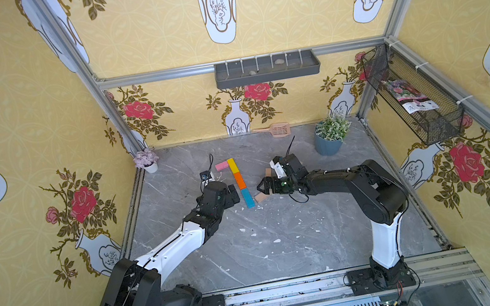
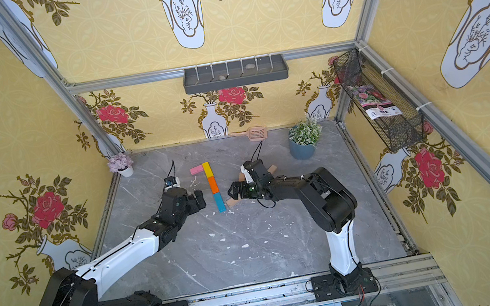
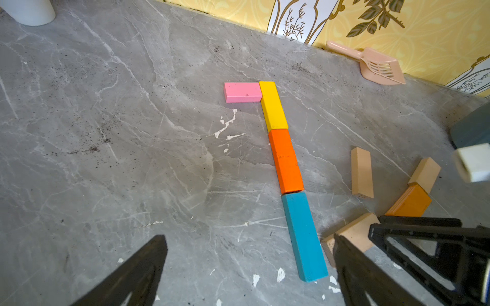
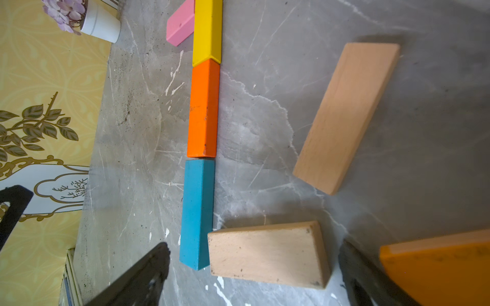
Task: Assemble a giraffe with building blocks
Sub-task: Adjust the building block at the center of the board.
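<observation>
Both top views look steeply down from high at the front, taking in the whole table (image 1: 252,252). Each wrist camera sits low and close behind the left claw (image 3: 249,241) or the right claw (image 4: 254,245). Both wrist views share the blue bar (image 3: 302,235) (image 4: 197,212) just ahead of the claw.

Top views: right arm (image 1: 324,178) and right hand (image 1: 262,188) cover most of the loose bars. Only a corner of the near tan bar (image 1: 260,197), beside the blue bar (image 1: 248,198), and the tip of the far tan bar (image 1: 268,172) show.

Right wrist view: pink bar (image 4: 180,25) and yellow bar (image 4: 207,31) cut by the edge. Loose orange bar (image 4: 437,270) cut and blurred.

Left wrist view: white pot (image 3: 31,12) and blue pot (image 3: 472,127) cut off. Blurred white block (image 3: 473,163), can't tell what.

Bits (image 1: 278,62) in far-wall tray (image 1: 268,76) too small to name.
</observation>
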`<state>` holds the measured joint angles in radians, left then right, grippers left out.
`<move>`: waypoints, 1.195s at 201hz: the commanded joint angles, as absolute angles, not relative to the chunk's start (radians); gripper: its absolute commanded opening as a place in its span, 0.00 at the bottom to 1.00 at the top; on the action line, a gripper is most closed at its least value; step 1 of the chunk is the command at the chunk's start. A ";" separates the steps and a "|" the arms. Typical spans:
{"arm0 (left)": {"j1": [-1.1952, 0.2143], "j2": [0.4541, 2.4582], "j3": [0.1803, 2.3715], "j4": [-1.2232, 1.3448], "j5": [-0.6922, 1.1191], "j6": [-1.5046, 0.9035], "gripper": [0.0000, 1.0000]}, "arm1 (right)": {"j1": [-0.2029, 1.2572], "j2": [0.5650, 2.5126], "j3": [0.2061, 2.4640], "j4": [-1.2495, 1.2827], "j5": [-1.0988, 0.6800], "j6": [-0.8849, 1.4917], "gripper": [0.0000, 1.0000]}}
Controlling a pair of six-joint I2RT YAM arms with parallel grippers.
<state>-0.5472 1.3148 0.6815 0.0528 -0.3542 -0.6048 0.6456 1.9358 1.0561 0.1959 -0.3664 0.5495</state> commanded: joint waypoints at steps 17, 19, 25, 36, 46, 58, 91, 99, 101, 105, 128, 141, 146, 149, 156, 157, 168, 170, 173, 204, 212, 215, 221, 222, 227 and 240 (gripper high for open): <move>-0.546 1.317 0.678 0.082 -0.347 -0.596 0.99 | 0.652 1.925 1.020 0.185 -0.393 0.569 0.98; -0.546 1.317 0.678 0.082 -0.346 -0.596 0.99 | 0.651 1.925 1.019 0.185 -0.393 0.568 0.98; -0.546 1.317 0.678 0.081 -0.347 -0.595 0.99 | 0.653 1.924 1.019 0.186 -0.395 0.569 0.98; -0.546 1.317 0.678 0.081 -0.345 -0.595 0.99 | 0.655 1.920 1.017 0.185 -0.394 0.569 0.98; -0.547 1.315 0.679 0.080 -0.346 -0.594 0.99 | 0.658 1.918 1.014 0.187 -0.394 0.569 0.98; -0.546 1.313 0.678 0.080 -0.346 -0.594 0.99 | 0.660 1.915 1.013 0.189 -0.392 0.571 0.98; -0.546 1.310 0.678 0.079 -0.347 -0.592 0.99 | 0.667 1.913 1.009 0.187 -0.390 0.574 0.98; -0.546 1.310 0.678 0.078 -0.347 -0.592 0.99 | 0.666 1.913 1.007 0.189 -0.387 0.576 0.98; -0.546 1.310 0.677 0.078 -0.347 -0.591 0.99 | 0.666 1.912 1.005 0.189 -0.387 0.578 0.98; -0.546 1.310 0.677 0.078 -0.348 -0.592 0.99 | 0.667 1.911 1.004 0.189 -0.386 0.578 0.98; -0.546 1.309 0.678 0.078 -0.347 -0.591 0.99 | 0.669 1.908 0.994 0.195 -0.382 0.584 0.97; -0.546 1.308 0.678 0.077 -0.347 -0.592 0.99 | 0.670 1.907 0.991 0.197 -0.381 0.586 0.97; -0.546 1.309 0.677 0.078 -0.345 -0.591 0.99 | 0.671 1.907 0.991 0.197 -0.381 0.587 0.97; -0.547 1.309 0.678 0.078 -0.345 -0.591 0.99 | 0.670 1.907 0.991 0.198 -0.380 0.586 0.97; -0.546 1.310 0.677 0.078 -0.345 -0.591 0.99 | 0.672 1.906 0.990 0.198 -0.380 0.587 0.97; -0.546 1.310 0.678 0.077 -0.345 -0.592 0.99 | 0.673 1.906 0.990 0.198 -0.380 0.587 0.97; -0.546 1.310 0.678 0.078 -0.344 -0.591 0.99 | 0.674 1.904 0.991 0.197 -0.379 0.588 0.97; -0.546 1.310 0.678 0.078 -0.344 -0.591 0.99 | 0.674 1.904 0.990 0.198 -0.379 0.588 0.97; -0.546 1.309 0.678 0.078 -0.344 -0.591 0.99 | 0.675 1.902 0.991 0.198 -0.380 0.588 0.97; -0.546 1.309 0.678 0.078 -0.342 -0.591 0.99 | 0.678 1.894 0.987 0.196 -0.368 0.586 0.97; -0.546 1.310 0.677 0.078 -0.342 -0.591 0.99 | 0.679 1.892 0.986 0.193 -0.364 0.586 0.97; -0.546 1.309 0.678 0.078 -0.342 -0.591 0.99 | 0.679 1.891 0.988 0.192 -0.362 0.586 0.97; -0.546 1.309 0.678 0.078 -0.343 -0.590 0.99 | 0.679 1.889 0.985 0.190 -0.359 0.585 0.97; -0.546 1.310 0.678 0.078 -0.343 -0.589 0.99 | 0.678 1.888 0.986 0.189 -0.357 0.586 0.97; -0.546 1.309 0.678 0.078 -0.342 -0.589 0.99 | 0.679 1.884 0.984 0.186 -0.350 0.585 0.97; -0.546 1.308 0.678 0.077 -0.344 -0.588 0.99 | 0.676 1.866 0.981 0.168 -0.309 0.580 0.97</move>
<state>-0.5472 1.3102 0.6815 0.0525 -0.3431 -0.6010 0.6762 1.8912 0.9886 0.2264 -0.3767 0.5797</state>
